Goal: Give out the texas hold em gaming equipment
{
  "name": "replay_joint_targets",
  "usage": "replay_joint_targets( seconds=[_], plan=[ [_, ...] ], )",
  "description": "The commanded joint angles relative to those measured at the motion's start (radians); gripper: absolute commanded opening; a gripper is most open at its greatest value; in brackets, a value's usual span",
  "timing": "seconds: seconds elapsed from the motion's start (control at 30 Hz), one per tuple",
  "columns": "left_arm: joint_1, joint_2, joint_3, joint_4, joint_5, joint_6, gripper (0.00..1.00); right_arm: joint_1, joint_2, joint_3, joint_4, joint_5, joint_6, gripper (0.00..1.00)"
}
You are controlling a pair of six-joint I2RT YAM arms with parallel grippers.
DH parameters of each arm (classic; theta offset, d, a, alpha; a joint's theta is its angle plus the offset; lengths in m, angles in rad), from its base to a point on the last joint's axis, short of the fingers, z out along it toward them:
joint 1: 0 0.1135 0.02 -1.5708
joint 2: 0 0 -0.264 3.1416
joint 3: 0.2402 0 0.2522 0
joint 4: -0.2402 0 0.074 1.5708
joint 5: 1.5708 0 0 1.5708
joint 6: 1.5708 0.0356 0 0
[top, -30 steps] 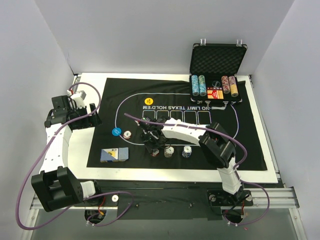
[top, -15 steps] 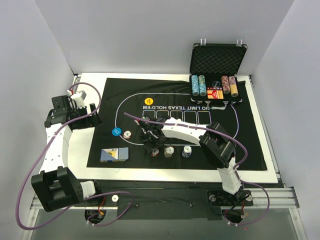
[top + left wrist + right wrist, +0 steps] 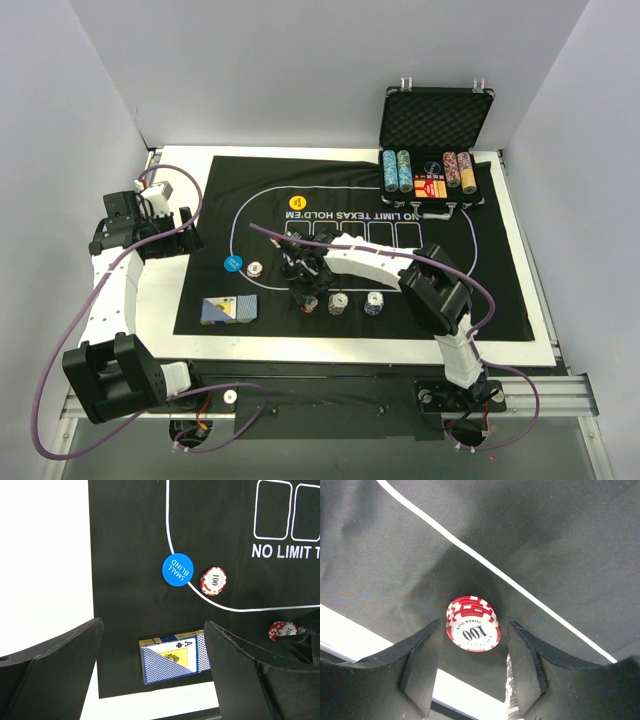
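A short stack of red-and-white 100 chips (image 3: 472, 627) stands on the black felt mat (image 3: 500, 290) between the fingers of my right gripper (image 3: 475, 624). The jaws are open, with a gap showing on the right side of the stack. From above, that gripper (image 3: 308, 292) is at the mat's near middle. Two more chip stacks (image 3: 339, 302) (image 3: 373, 302) stand to its right. A blue SMALL BLIND disc (image 3: 177, 569), a short stack of red chips (image 3: 213, 581) and a blue card deck (image 3: 172, 657) lie at the mat's left. My left gripper (image 3: 152, 625) hovers open and empty by the mat's left edge.
A yellow disc (image 3: 297, 202) lies at the far side of the printed oval. The open black case (image 3: 435, 120) at the back right holds rows of chips (image 3: 397, 170). White table border (image 3: 180, 170) surrounds the mat. The edge of a grey-white stack (image 3: 510, 700) shows beside my right finger.
The right gripper's jaws have widened slightly around the red chip stack. The left arm has not moved.
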Motion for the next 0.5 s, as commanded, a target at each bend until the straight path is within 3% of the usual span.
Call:
replay_joint_targets(
  seconds=[0.0, 0.3, 0.47],
  plan=[
    [0.008, -0.017, 0.050, 0.005, 0.002, 0.008, 0.93, -0.005, 0.003, 0.011, -0.043, 0.000, -0.005, 0.50],
    [0.008, -0.012, 0.051, 0.006, 0.000, 0.008, 0.93, -0.004, -0.003, -0.001, -0.040, 0.009, -0.005, 0.42],
    [0.008, -0.012, 0.045, 0.009, -0.003, 0.008, 0.93, 0.002, -0.002, -0.010, -0.039, 0.008, -0.011, 0.43]
  ],
)
